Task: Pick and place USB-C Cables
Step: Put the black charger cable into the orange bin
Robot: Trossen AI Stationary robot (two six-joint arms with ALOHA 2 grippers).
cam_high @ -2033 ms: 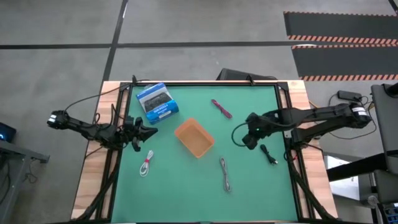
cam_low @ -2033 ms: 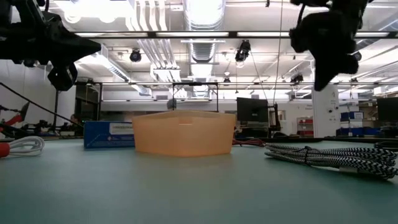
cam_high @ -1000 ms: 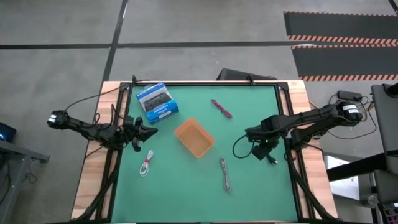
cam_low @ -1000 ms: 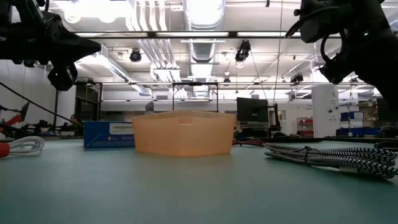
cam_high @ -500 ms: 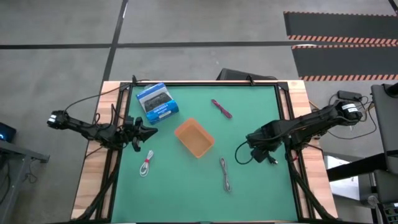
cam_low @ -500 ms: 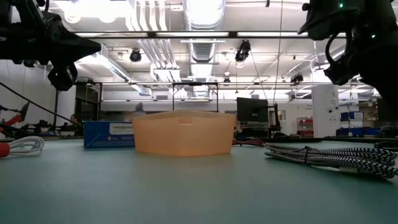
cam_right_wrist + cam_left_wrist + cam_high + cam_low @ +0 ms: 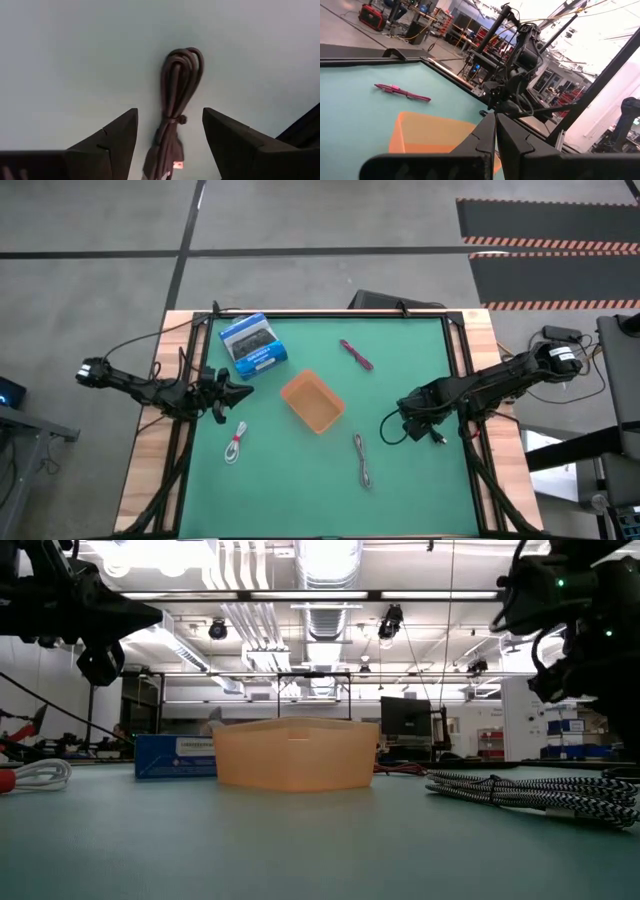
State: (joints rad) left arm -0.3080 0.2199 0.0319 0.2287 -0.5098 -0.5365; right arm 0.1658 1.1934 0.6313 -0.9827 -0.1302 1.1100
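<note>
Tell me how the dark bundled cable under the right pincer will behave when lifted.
The dark cable is tied mid-bundle, so it should lift as one piece. Its looped end looks soft and may droop. It seems light, so the open right pincer could nudge it when closing.

Pink cable [image 7: 356,354], white cable [image 7: 236,442] and grey cable [image 7: 362,459] lie bundled, well apart

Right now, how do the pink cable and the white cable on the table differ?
The pink cable lies at the mat's far side, beyond the orange tray; the white cable lies nearer, just past the left gripper. The pink one is a straight bundle, the white one looped with a red tie. Both lie untouched.
</note>
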